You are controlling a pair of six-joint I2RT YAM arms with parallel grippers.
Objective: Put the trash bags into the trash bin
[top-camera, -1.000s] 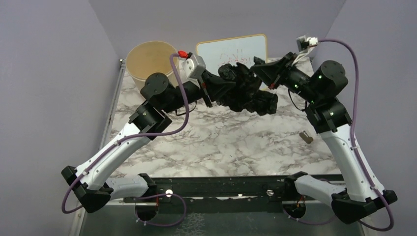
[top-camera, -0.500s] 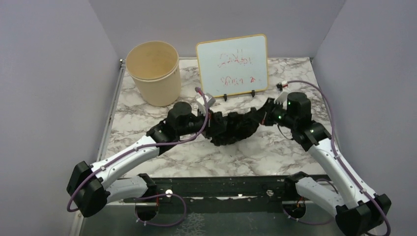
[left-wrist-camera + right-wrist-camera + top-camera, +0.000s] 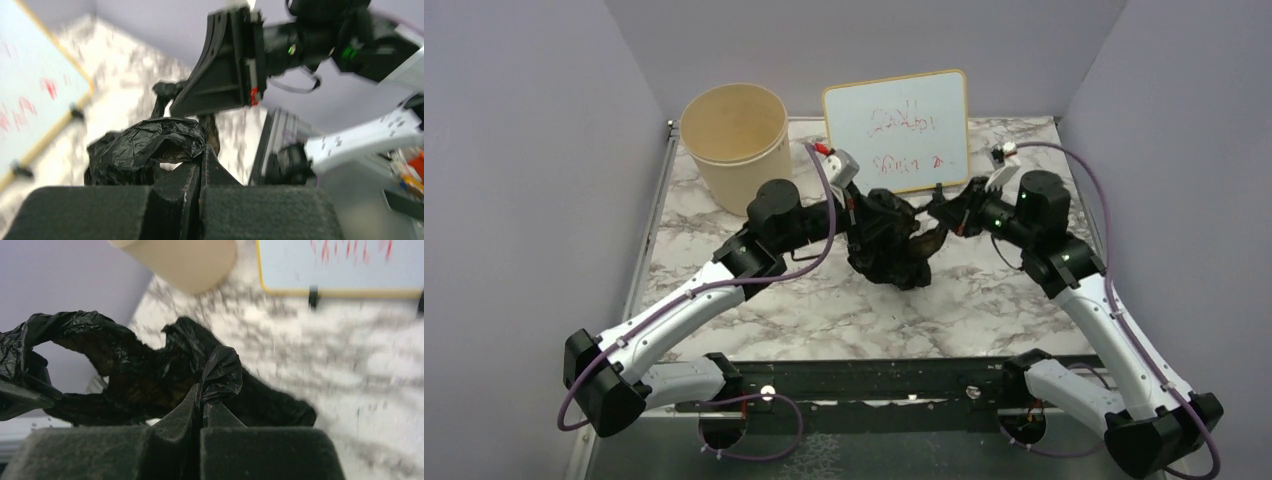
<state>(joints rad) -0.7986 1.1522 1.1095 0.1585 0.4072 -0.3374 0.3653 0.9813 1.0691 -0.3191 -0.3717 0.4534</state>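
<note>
The bag (image 3: 892,240), a crumpled black bunch, hangs just in front of the whiteboard (image 3: 899,130), below its lower edge in the top view and slung between the two arms. The left gripper (image 3: 856,210) is at the whiteboard's lower left corner. Its fingers are pressed together and pinch the bag's left end, and in the left wrist view glossy folds bulge just past the tips. The right gripper (image 3: 936,208) is in front of the whiteboard's lower right part, its jaws also closed. In the right wrist view a twisted fold of the plastic is nipped between the tips, with the remainder sagging away behind. Most of the bag droops between and below the two pinch points, toward the marble table (image 3: 824,300). Whether its lowest folds touch the marble cannot be told. The bin (image 3: 736,150) stands upright just left of the whiteboard, mouth open, apart from the bag.
</note>
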